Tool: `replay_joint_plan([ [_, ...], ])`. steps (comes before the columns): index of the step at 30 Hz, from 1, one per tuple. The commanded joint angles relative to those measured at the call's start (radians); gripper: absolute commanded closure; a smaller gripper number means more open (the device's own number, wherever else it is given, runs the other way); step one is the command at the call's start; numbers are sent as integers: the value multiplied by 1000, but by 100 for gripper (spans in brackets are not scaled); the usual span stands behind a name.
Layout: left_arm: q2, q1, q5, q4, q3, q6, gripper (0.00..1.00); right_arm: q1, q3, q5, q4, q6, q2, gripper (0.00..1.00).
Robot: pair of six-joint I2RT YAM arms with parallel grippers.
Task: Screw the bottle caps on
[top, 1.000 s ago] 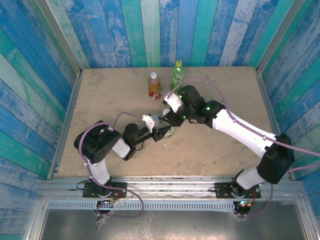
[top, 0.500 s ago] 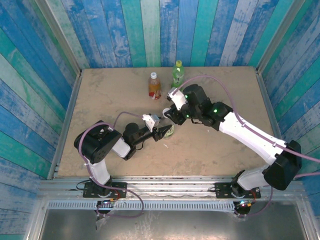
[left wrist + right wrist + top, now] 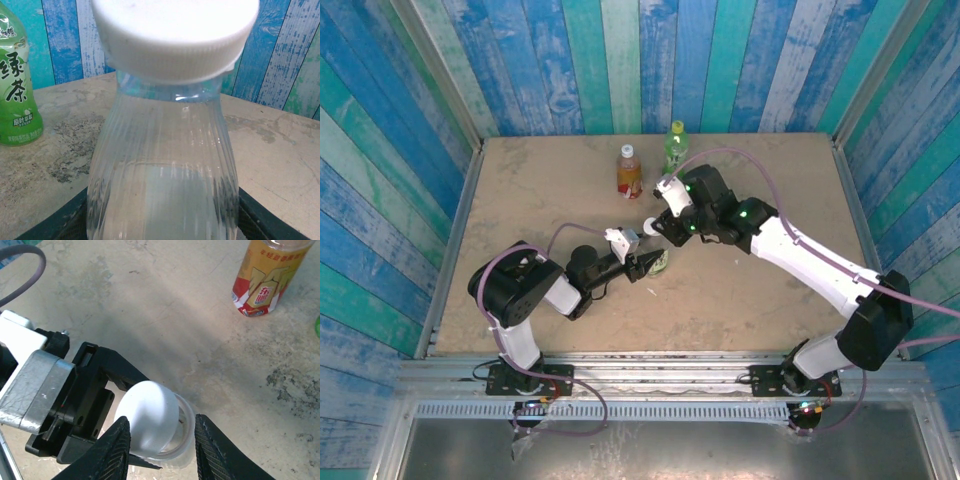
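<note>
My left gripper point(image 3: 645, 263) is shut on the upper body of the clear bottle point(image 3: 160, 165), holding it upright near the table's middle. A white cap point(image 3: 150, 420) sits crooked on its neck, also seen as the cap point(image 3: 175, 35) from the left wrist. My right gripper point(image 3: 162, 440) hangs over it from above, open. Its left finger point(image 3: 117, 450) is at the cap's edge and the right finger point(image 3: 215, 450) stands a little off. At the back stand the amber bottle point(image 3: 629, 172) and the green bottle point(image 3: 675, 145), each with a cap on.
The amber bottle point(image 3: 265, 280) stands a short way beyond the held bottle, and the green bottle point(image 3: 15, 90) stands to its side. Blue and green plank walls point(image 3: 620, 60) close in the table on three sides. Bare tabletop point(image 3: 540, 190) lies to the left.
My right gripper has shifted slightly towards the back over the cap, and its jaws have narrowed around it. The left gripper and the clear bottle have stayed put.
</note>
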Motion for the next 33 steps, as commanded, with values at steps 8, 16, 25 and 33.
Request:
replay_joint_plan([
  [8, 19, 4, 0, -95, 6, 5, 52, -16, 26, 50, -39, 28, 34, 61],
  [16, 23, 3, 14, -98, 10, 11, 52, -29, 36, 95, -32, 52, 39, 61],
  [25, 23, 4, 31, -98, 11, 17, 54, -35, 58, 94, -25, 70, 71, 62],
  [33, 19, 4, 21, -107, 8, 16, 53, -34, 54, 52, -22, 65, 44, 59],
])
